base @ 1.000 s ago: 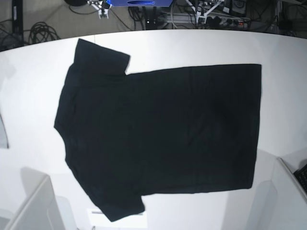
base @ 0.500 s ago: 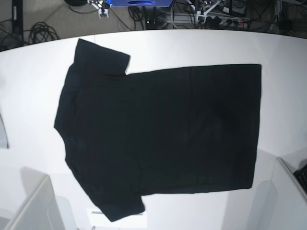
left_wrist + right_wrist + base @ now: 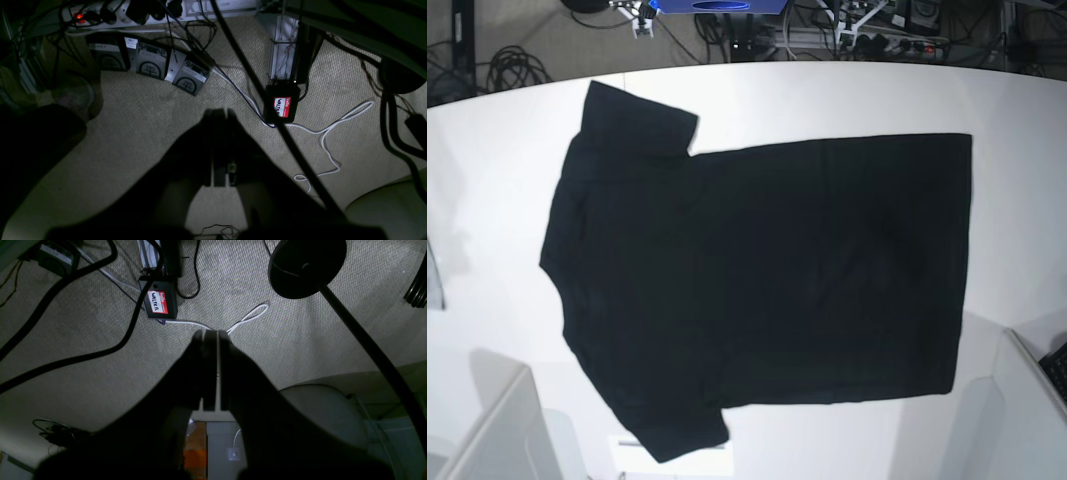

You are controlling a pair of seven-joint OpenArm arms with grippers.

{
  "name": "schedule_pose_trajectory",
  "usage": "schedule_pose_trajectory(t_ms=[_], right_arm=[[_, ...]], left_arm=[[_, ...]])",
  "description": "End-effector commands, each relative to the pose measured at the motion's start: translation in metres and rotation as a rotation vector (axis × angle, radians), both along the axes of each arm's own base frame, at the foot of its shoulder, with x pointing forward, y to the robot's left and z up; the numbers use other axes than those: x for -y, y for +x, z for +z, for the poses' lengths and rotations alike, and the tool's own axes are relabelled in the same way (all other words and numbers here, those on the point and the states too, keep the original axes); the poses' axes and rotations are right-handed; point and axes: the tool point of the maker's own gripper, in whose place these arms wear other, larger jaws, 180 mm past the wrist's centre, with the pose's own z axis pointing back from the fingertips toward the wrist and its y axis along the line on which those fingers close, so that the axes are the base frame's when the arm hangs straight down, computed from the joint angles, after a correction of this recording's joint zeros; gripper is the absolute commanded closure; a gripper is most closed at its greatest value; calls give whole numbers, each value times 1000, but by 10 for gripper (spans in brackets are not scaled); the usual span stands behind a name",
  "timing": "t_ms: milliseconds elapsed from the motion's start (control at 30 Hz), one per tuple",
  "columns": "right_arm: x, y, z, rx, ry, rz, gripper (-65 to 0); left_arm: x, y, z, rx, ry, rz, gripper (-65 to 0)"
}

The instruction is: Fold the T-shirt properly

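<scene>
large black short-sleeved cloth T-shirt [image 3: 757,280] spread flat, plain side up, on white table [image 3: 497,180], left fingers [image 3: 218,115] and right fingers [image 3: 210,335] both pressed closed, empty, over carpet floor [image 3: 140,126]

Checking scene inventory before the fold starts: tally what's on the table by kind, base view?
Black T-shirt, spread flat, plain side up: 1
Grey item at the table's left edge, mostly cut off: 1
Total: 2
</scene>
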Motion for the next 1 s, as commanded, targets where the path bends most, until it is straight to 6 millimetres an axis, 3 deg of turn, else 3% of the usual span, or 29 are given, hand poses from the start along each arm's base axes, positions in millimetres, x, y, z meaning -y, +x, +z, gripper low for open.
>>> schedule_pose_trajectory(t_ms=[0,100,300,400,567,733,867,967], right_arm=[[3,-1,0,-1,-5,4,0],[11,9,0,31,-17,6,0],[17,8,3,67,-25,1,0],[18,10,6,99,-25,4,0],[17,7,15,142,-23,6,0],[15,5,30,209,-20,12,0],[14,1,48,235,-18,15,0],[27,-4,64,201,-55,-35,0]], left_arm=[[-2,-6,1,-6,4,-8,0],[-2,-7,1,-7,4,-8,0],[-2,-10,4,38,1,-15,0],[-18,-5,12,143,20,-37,0],[-34,-22,23,173,38,-60,0],[-42,-32,39,215,45,-87,0],[-37,-33,58,269,32,-103,0],[-33,-35,72,301,23,-111,0]])
